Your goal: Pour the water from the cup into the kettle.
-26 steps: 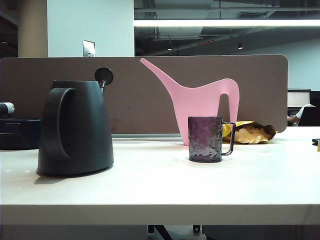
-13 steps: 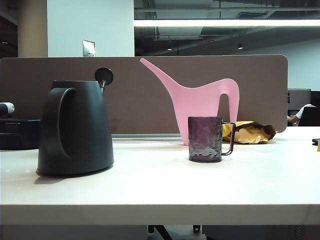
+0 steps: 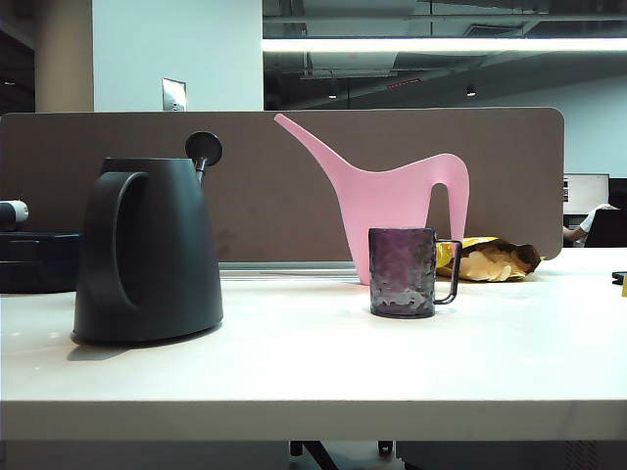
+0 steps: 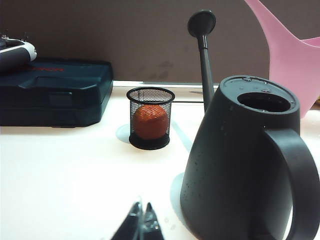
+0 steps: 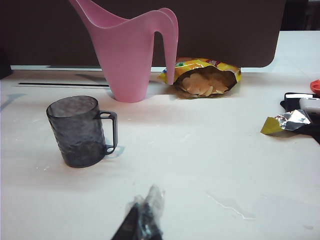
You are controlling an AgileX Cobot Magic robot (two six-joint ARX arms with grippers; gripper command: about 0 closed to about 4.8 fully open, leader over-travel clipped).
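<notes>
Two tools: left tool (image 4: 142, 227) and right tool (image 5: 142, 220) both pressed together, holding nothing, low over the bench (image 3: 313, 372).
Cup (image 3: 403, 271): upright right of the kettle (image 3: 147, 250), handle facing right, probably for the right tool.
Kettle top: open for pouring.

A pale, smooth white tabletop (image 3: 313, 367) fills the foreground, backed by a long brown fabric-covered partition panel with rounded corners (image 3: 265, 186) that stands along its far edge. Behind the panel rise a light blue-grey wall (image 3: 176, 49) and a beige column (image 3: 64, 54), the wall bearing a small silver plate (image 3: 174, 94). Overhead, a bright white strip light (image 3: 441, 45) runs beneath a dark open ceiling with exposed ducts (image 3: 392, 73).
</notes>
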